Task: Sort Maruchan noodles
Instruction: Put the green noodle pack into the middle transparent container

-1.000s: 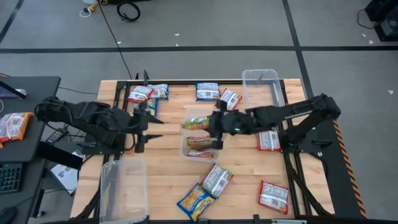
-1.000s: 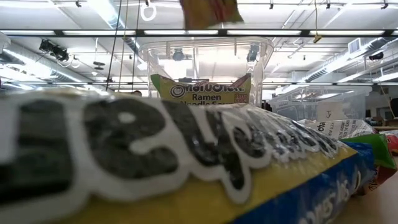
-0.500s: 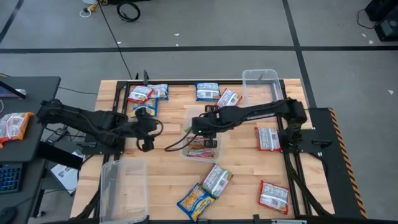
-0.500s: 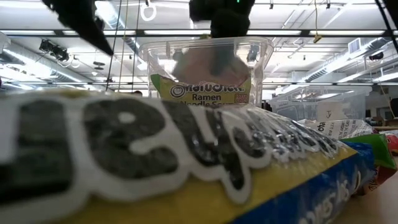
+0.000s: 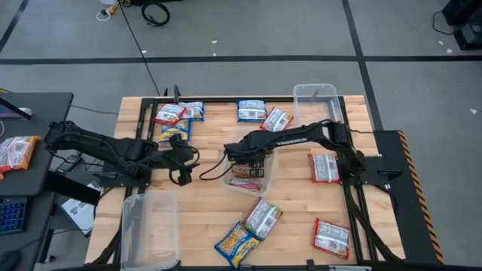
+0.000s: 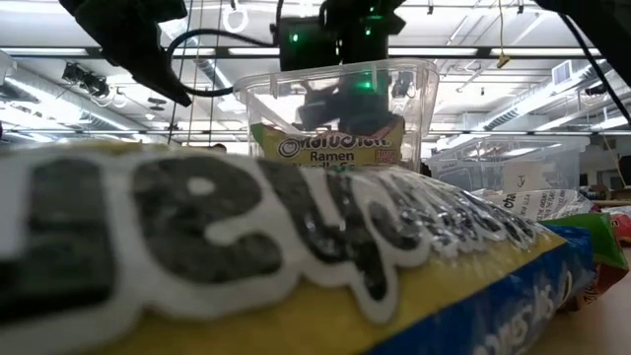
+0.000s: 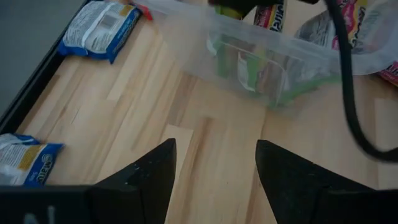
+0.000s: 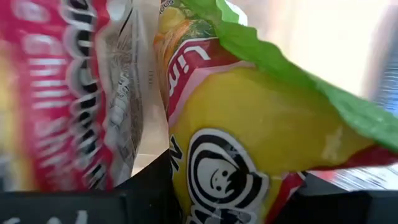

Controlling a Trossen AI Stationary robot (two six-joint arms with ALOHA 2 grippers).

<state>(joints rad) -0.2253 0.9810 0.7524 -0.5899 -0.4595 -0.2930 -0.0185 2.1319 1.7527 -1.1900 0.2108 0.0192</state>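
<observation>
From above, my right claw (image 5: 239,160) is buried in the clear tub (image 5: 265,183) mid-bench, so its grip is hidden. Wrist cam shows it clamped on a green-and-yellow noodle packet (image 8: 249,124). My left claw (image 7: 214,171) hovers left of the tub, spread, holding nothing.

bench (image 5: 203,203): light wood planks, dark frame rails
centre: clear tub (image 5: 247,162), noodle packets inside
far edge: clear tub (image 5: 315,102); blue packet (image 5: 251,110), red packet (image 5: 277,120), red-and-blue cluster (image 5: 178,114)
near-left corner: clear tub (image 5: 149,229)
near edge: silver packet (image 5: 262,217), blue-yellow packet (image 5: 236,244)
right side: two red packets (image 5: 325,167) (image 5: 331,236)
</observation>
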